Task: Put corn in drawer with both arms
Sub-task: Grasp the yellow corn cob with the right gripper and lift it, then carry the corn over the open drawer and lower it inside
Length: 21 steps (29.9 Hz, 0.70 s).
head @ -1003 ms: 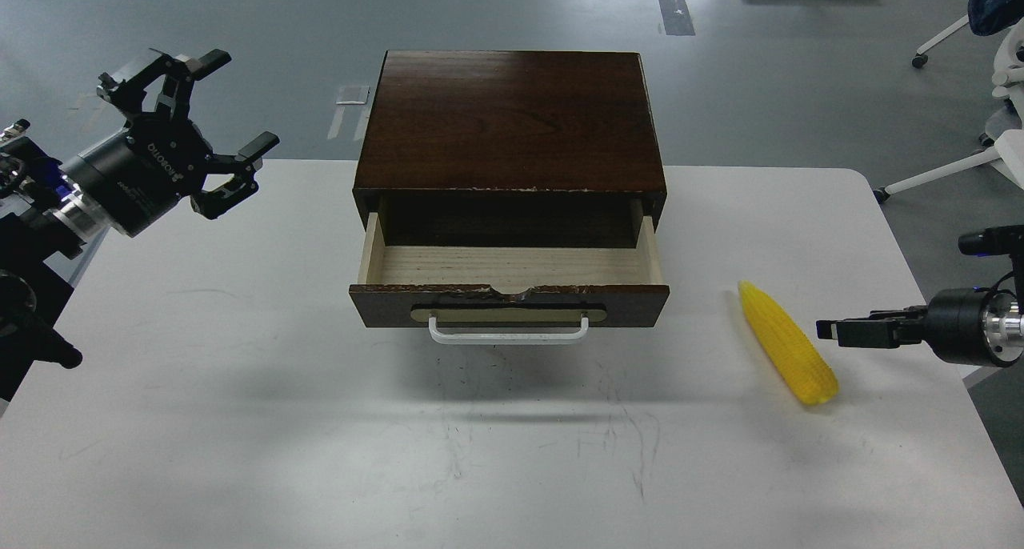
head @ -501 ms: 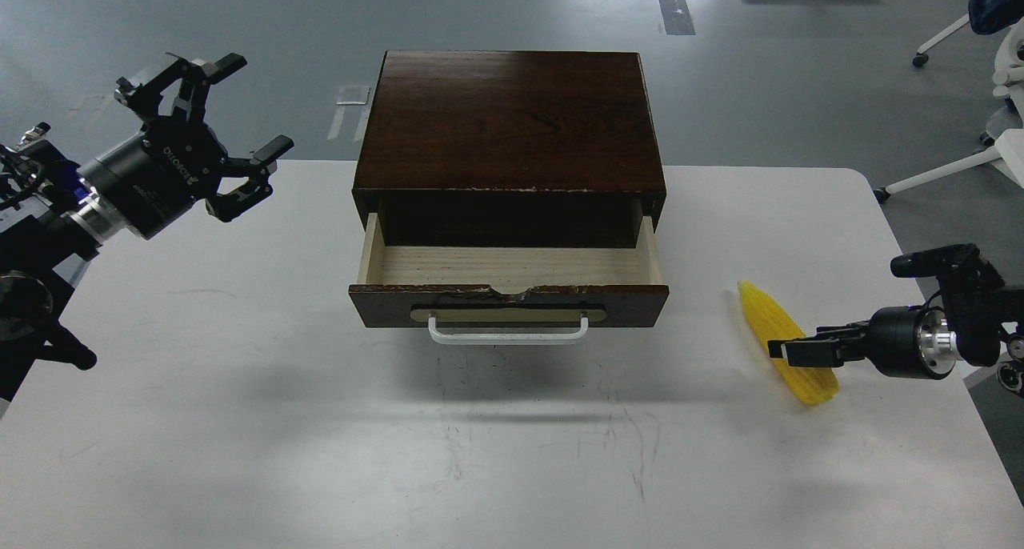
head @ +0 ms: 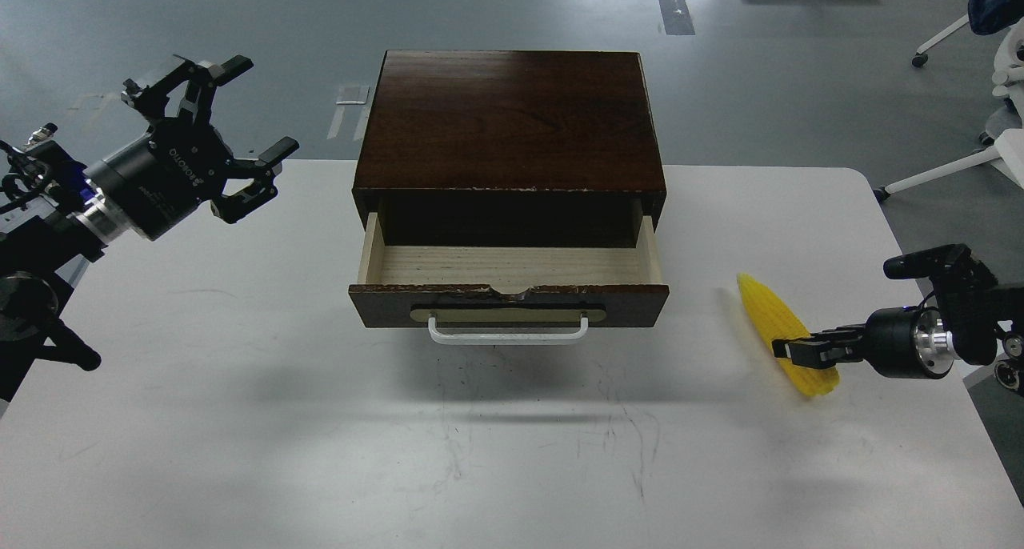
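The corn (head: 764, 313) lies on the white table (head: 240, 389), right of the drawer, tip pointing away from me. My right gripper (head: 788, 349) reaches in from the right and sits at the cob's lower half. It is seen side-on and dark, so I cannot tell its fingers apart. The drawer (head: 384, 305) of the dark brown box (head: 512, 117) is pulled open; its pale inside is empty. My left gripper (head: 260, 105) is open and empty, raised above the table's far left, left of the box.
The table's right edge is to the right of the corn, and its far edge runs behind the box. White chair legs (head: 944, 173) stand on the grey floor at the right.
My right gripper has moved left from beside the corn until it overlaps the cob's lower half; the cob has shifted slightly. My left gripper has moved a little right.
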Motion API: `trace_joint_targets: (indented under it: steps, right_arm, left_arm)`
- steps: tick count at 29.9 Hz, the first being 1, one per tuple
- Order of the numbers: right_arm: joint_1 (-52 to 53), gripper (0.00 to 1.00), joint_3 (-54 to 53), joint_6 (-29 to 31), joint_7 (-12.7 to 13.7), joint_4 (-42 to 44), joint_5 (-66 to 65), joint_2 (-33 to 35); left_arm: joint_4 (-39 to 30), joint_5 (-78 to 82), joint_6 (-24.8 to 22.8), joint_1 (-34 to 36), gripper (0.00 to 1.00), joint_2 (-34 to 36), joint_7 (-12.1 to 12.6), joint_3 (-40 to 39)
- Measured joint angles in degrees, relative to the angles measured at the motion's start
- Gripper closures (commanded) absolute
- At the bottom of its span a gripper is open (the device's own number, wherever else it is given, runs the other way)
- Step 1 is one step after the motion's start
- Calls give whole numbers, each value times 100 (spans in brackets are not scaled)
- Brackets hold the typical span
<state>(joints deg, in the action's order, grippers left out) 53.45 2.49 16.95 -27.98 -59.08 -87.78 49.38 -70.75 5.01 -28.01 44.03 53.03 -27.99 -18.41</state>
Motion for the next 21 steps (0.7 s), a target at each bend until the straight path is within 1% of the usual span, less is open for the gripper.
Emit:
trace_joint_targets:
  steps: [4,6,8,10,13,15,18,21]
  right_arm:
    - [1015,98,16,54,0,-573,25,477]
    - [1588,97,102,124,0,-761,28,561]
    - [2283,97,353,254,0,-852,35,493]
    - [2972,96,706,333,0,-904,114,243]
    - [3849,96,1327,366,-2,-933,369,-304]
    - [4433,96,1774,368,-4,-935,539,-917]
    - [4873,96,2166,346,-3,-897,615,-1648]
    - [5036,96,2319,336,-3,-883,624,-2325]
  left_arm:
    - [2,1,0,0,2,-40,0,-5]
    - [-1,0,0,0,2,-73,0,-27]
    - [2,1,0,0,2,-100,0,-35]
    - [0,1,0,0,2,-124,0,-41]
    - [2,1,0,-1,2,-143,0,-50]
    - [-2,3,0,0,2,-164,0,-77]
    - [2,6,0,0,2,-168,0,-127]
    - [0,5,0,0,2,-168,0,-144]
